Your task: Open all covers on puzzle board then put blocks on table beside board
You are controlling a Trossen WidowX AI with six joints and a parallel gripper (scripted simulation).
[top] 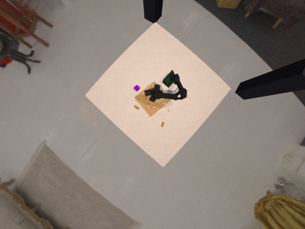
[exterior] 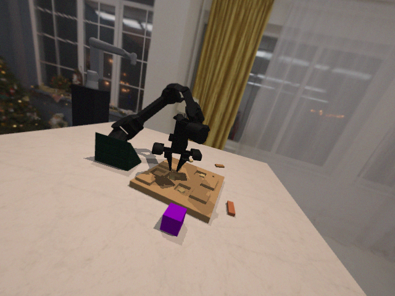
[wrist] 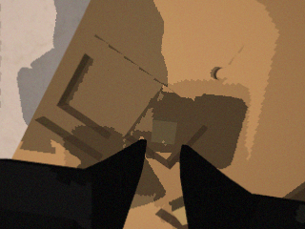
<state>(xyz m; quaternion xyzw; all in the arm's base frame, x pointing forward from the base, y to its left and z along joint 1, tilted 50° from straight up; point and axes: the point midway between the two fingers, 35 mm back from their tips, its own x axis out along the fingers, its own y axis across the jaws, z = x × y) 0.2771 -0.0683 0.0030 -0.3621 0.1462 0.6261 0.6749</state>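
Black parallel-jaw claw (wrist: 162, 148) partly open and holding nothing, poised tips-down over tan wooden puzzle board (exterior: 210, 191) on pale counter (exterior: 63, 254), small olive square block (wrist: 164, 132) in its well directly below, between the tips.

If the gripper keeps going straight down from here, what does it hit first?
Most likely the small block in the open well of the board: the gripper points down with its fingers parted either side of it. How far above it stands is unclear.
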